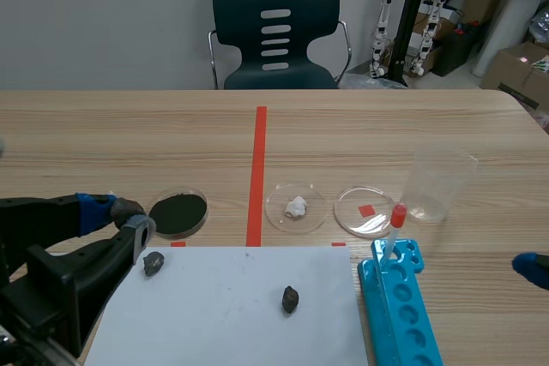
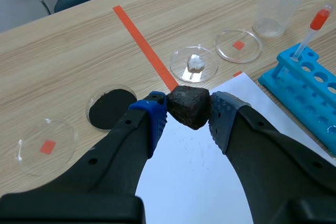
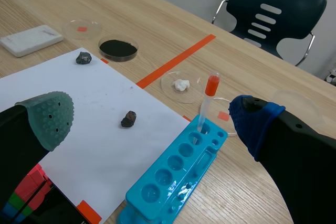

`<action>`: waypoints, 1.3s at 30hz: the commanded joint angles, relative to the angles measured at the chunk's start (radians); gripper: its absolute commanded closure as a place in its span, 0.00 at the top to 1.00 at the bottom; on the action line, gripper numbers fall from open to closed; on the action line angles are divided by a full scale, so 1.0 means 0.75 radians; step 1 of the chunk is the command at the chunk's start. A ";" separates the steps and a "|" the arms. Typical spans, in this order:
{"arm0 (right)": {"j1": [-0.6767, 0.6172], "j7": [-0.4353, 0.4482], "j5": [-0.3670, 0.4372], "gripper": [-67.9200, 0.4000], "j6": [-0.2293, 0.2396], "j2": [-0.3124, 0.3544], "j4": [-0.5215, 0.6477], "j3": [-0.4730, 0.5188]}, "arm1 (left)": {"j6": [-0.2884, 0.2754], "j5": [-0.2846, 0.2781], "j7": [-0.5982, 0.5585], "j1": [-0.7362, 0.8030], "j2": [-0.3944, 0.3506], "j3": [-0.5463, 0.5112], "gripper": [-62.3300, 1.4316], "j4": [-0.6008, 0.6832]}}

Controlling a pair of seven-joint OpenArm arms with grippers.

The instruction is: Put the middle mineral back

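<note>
My left gripper (image 2: 189, 113) is shut on a dark, angular mineral (image 2: 189, 106), held above the far edge of the white paper sheet (image 2: 210, 182). In the scene view this gripper (image 1: 127, 214) hangs over the sheet's (image 1: 223, 315) far left corner. Two more dark minerals lie on the sheet: one (image 1: 153, 263) just below the left gripper, the other (image 1: 291, 299) near the middle. The right wrist view shows both of them, the first (image 3: 83, 57) and the second (image 3: 128, 119). My right gripper (image 3: 152, 118) is open and holds nothing, at the table's right side.
Beyond the sheet stand a dish of black powder (image 1: 178, 213), a dish with a white lump (image 1: 296, 207) and a clear dish (image 1: 364, 212). A plastic beaker (image 1: 437, 182) and a blue rack (image 1: 401, 306) with a red-topped pipette (image 1: 395, 229) stand at the right. A chair (image 1: 274, 32) stands behind the table.
</note>
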 commanded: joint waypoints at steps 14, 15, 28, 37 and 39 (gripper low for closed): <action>0.002 0.015 0.014 0.92 0.001 0.004 0.014 0.003 | -0.002 0.000 -0.033 -0.004 0.010 -0.002 0.16 0.034; 0.002 0.015 0.014 0.92 0.001 0.004 0.014 0.003 | -0.002 0.006 -0.033 -0.004 0.010 -0.002 0.16 0.034; 0.002 0.015 0.014 0.92 0.001 0.004 0.014 0.003 | -0.010 0.006 -0.029 -0.009 0.010 -0.004 0.16 0.034; 0.002 0.015 0.014 0.92 0.001 0.004 0.014 0.003 | -0.167 -0.074 -0.017 -0.236 -0.068 0.011 0.16 -0.089; 0.002 0.015 0.014 0.92 0.001 0.004 0.014 0.003 | -0.221 -0.074 -0.018 -0.303 -0.078 0.025 0.16 -0.150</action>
